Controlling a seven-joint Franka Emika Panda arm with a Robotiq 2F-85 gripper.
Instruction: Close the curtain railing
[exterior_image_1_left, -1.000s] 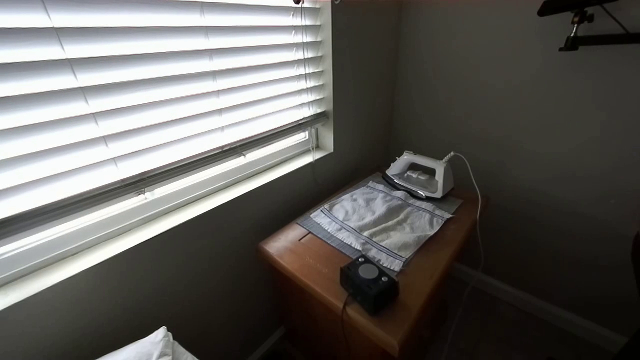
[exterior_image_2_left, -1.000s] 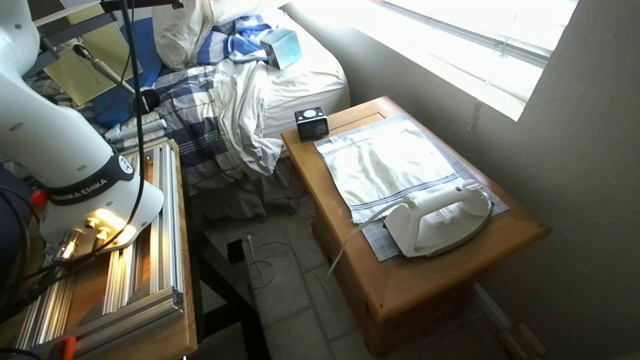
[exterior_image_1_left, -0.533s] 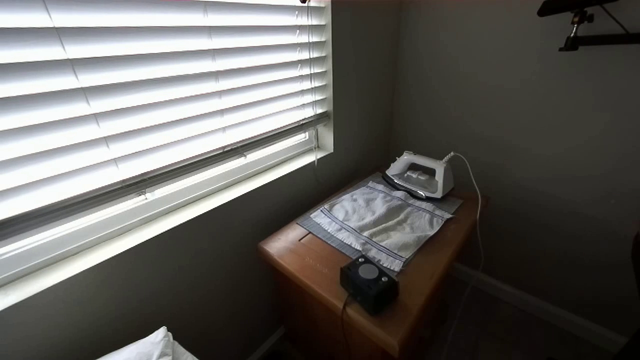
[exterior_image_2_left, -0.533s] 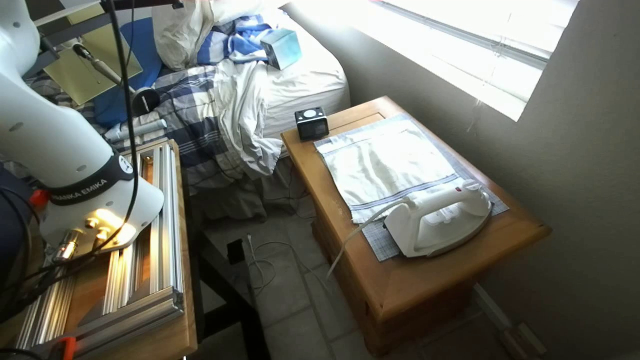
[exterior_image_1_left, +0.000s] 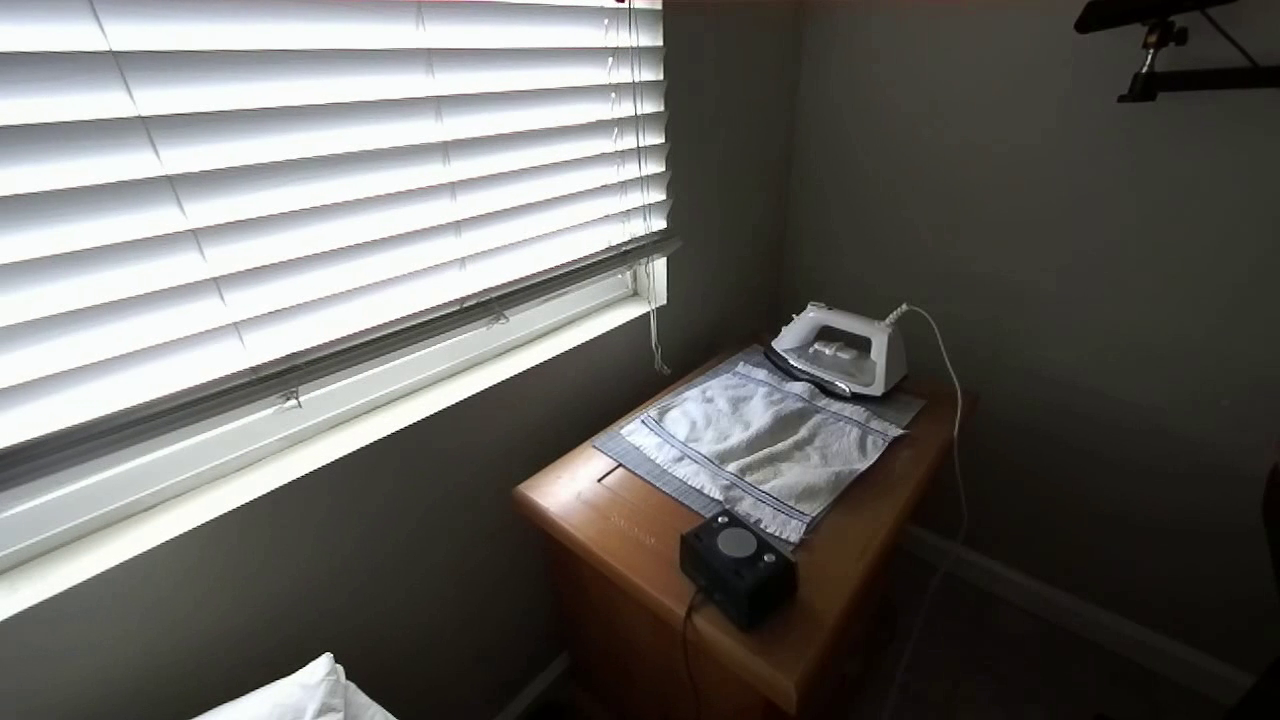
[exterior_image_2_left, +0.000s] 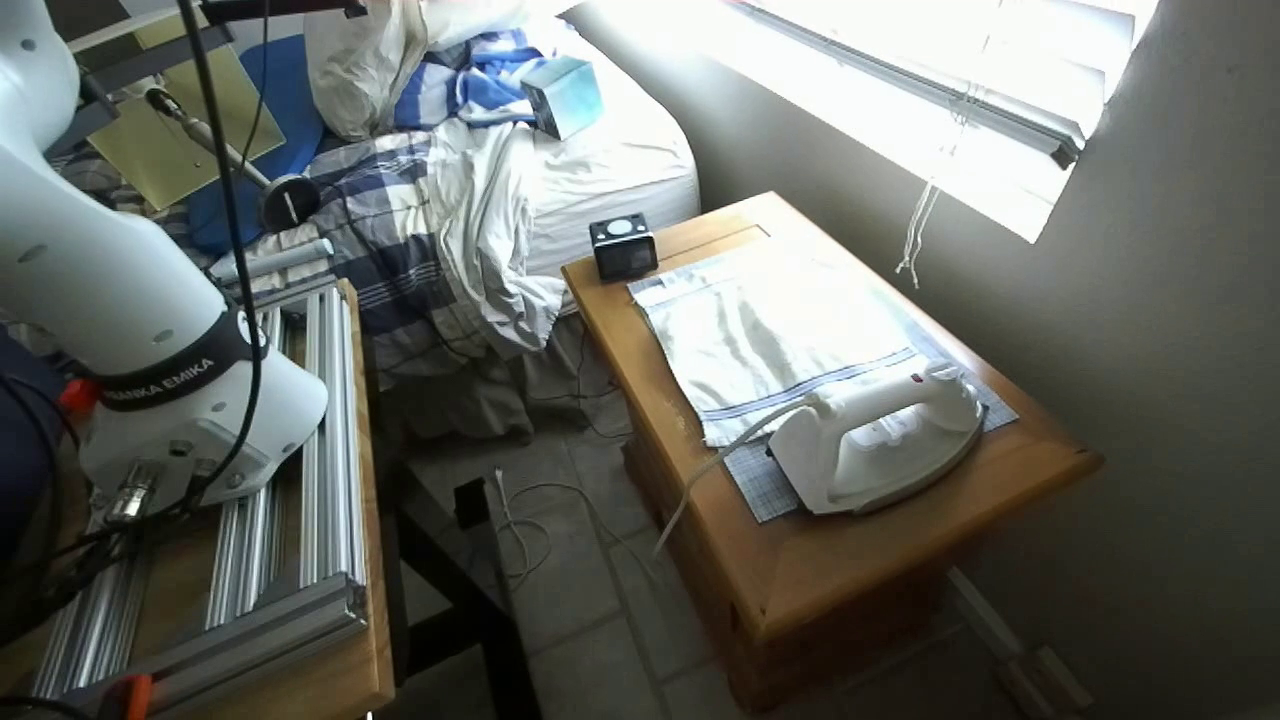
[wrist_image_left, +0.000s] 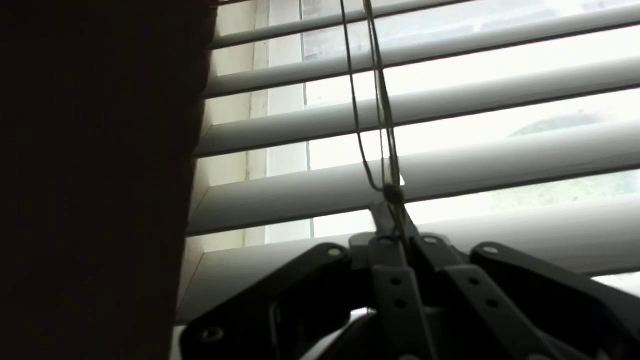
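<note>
The white slatted blind (exterior_image_1_left: 320, 190) covers the window in both exterior views (exterior_image_2_left: 1000, 60) and fills the wrist view (wrist_image_left: 500, 165). Its bottom rail (exterior_image_1_left: 400, 340) hangs above the sill, with its right end pushed out past the window frame. Thin pull cords (wrist_image_left: 384, 110) run down to a dark knot at my gripper (wrist_image_left: 395, 220) in the wrist view. The gripper is shut on the cords, just below the knot. The loose cord ends (exterior_image_1_left: 655, 335) hang below the sill in both exterior views (exterior_image_2_left: 916, 225). The gripper is out of the exterior frames.
A wooden nightstand (exterior_image_1_left: 590, 510) stands below the window, with a white iron (exterior_image_1_left: 860, 350), a towel (exterior_image_1_left: 760, 430) and a black clock (exterior_image_1_left: 738, 570). The arm (exterior_image_2_left: 130, 290) is mounted on a bench at the side. A bed (exterior_image_2_left: 620, 170) stands behind. A dark wall (wrist_image_left: 100, 175) borders the blind.
The cords have moved outward from the window, and their ends hang farther out. The right end of the blind's bottom rail has swung out of the window recess. The arm's cable has shifted left.
</note>
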